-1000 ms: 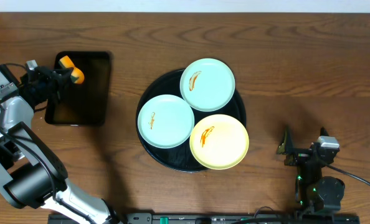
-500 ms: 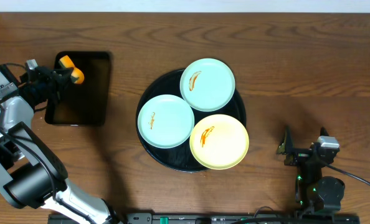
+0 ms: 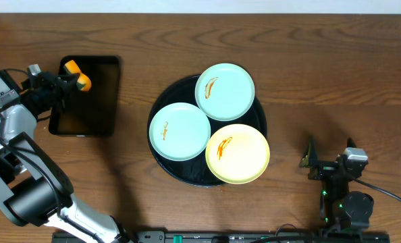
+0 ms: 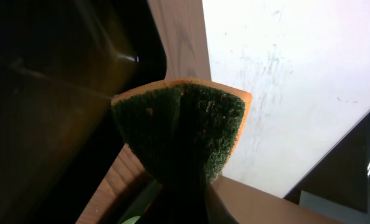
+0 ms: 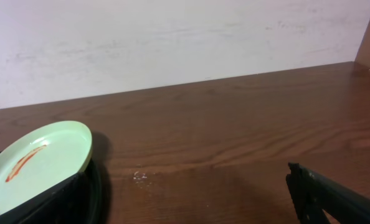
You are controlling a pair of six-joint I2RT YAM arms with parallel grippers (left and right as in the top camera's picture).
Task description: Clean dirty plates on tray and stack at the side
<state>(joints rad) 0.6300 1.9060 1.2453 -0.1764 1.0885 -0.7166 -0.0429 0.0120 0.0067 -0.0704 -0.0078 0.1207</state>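
Three plates lie on the round black tray point(image 3: 161, 101): a mint one point(image 3: 225, 91) at the back, a mint one point(image 3: 179, 131) at the left and a yellow one point(image 3: 237, 153) at the front right. Each has an orange-brown smear. My left gripper point(image 3: 67, 81) hangs over the far left of the table, shut on an orange sponge point(image 3: 79, 76). The sponge's green scouring face point(image 4: 185, 124) shows in the middle of the left wrist view. My right gripper point(image 3: 329, 155) rests open near the front right, holding nothing. From the right wrist, the back mint plate point(image 5: 35, 165) and the tray rim point(image 5: 82, 198) show at the left.
A smaller rectangular black tray point(image 3: 92, 111) lies under the sponge at the left. Bare wooden tabletop point(image 3: 322, 81) stretches right of the round tray. Both dark fingers point(image 5: 325, 198) of the right gripper show low in its wrist view, and a white wall stands behind the table.
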